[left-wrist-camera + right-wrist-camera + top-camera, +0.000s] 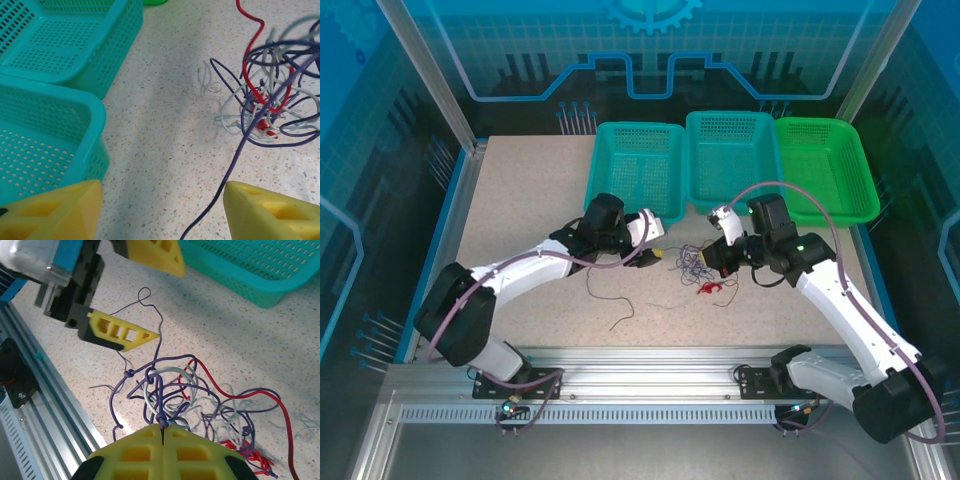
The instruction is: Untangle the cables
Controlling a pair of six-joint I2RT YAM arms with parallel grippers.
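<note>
Well, barely begun: the cables [696, 262] sit knotted mid-frame, right gripper [162, 430] pinching a strand, left gripper [161, 200] gaping empty.

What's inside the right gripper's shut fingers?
A knotted purple strand of the cables enters the seam at the right gripper tip; the yellow fingers cover whatever lies deeper.

The left teal basket [638, 170], middle teal basket [730, 150] and green basket [825, 165] line the speckled table's [520, 210] far edge.
</note>
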